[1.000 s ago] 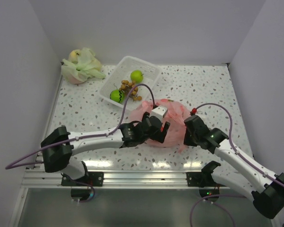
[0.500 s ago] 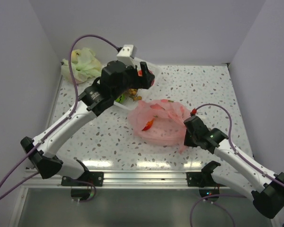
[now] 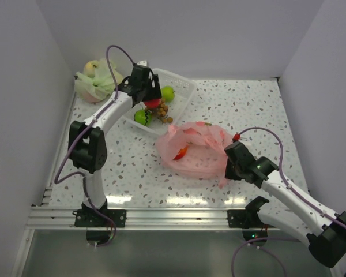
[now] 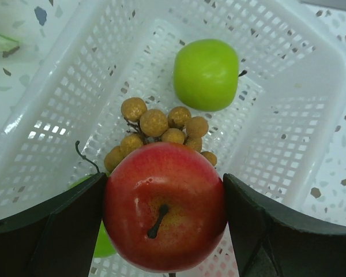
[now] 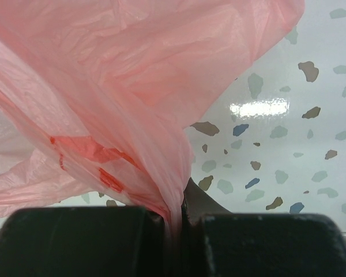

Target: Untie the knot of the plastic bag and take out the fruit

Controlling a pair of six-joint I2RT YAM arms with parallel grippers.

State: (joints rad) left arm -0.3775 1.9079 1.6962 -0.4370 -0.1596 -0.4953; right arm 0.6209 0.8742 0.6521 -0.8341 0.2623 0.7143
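Note:
My left gripper (image 3: 153,101) is shut on a red apple (image 4: 164,206) and holds it over the white basket (image 3: 181,86), its fingers (image 4: 52,236) on both sides of the fruit. In the basket lie a green apple (image 4: 206,74), a bunch of brown berries (image 4: 161,130) and a second green fruit (image 3: 140,117). The pink plastic bag (image 3: 199,147) lies open and crumpled mid-table, with a red-orange fruit (image 3: 181,152) inside. My right gripper (image 3: 229,171) is shut on the bag's near right edge (image 5: 176,208). No knot shows.
A pale green bag (image 3: 98,81) with fruit sits at the far left corner. The basket's rim (image 4: 40,92) is close below the left gripper. White walls close in the speckled table (image 3: 248,109) on three sides.
My left arm lifted out of the pink bag with the red apple, swung to the far left and now holds it low over the basket. The right gripper has kept its hold.

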